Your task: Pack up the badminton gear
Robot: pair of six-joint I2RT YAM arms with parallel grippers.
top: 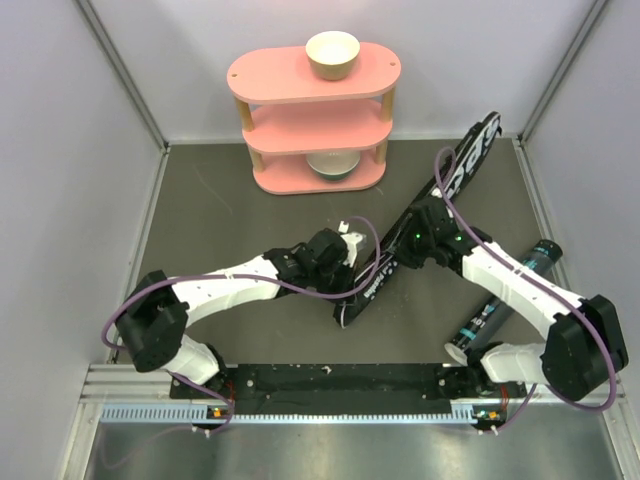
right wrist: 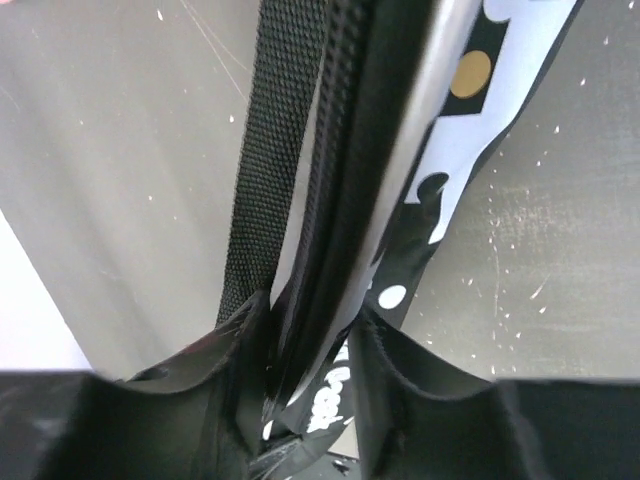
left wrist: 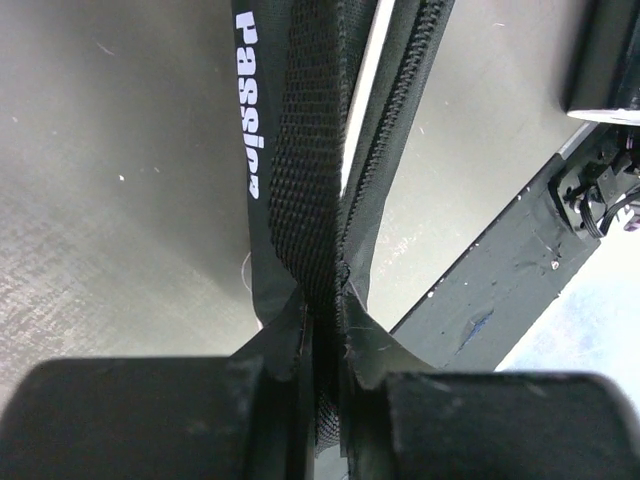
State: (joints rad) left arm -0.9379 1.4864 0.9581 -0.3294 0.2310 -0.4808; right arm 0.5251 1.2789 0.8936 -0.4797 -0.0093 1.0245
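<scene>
The long black bag with white lettering lies diagonally on the table and looks lifted at its middle. My left gripper is shut on the bag's black webbing strap and zip edge, jaws pinched tight. My right gripper is closing on the bag's zip edge beside the strap, jaws still slightly open. Pale trim shows along the bag's opening. The black tube lies right of the bag. No shuttlecocks are in view.
The pink three-tier shelf stands at the back with a cream bowl on top and another on the lowest tier. The black base rail runs along the near edge. Grey walls close in both sides.
</scene>
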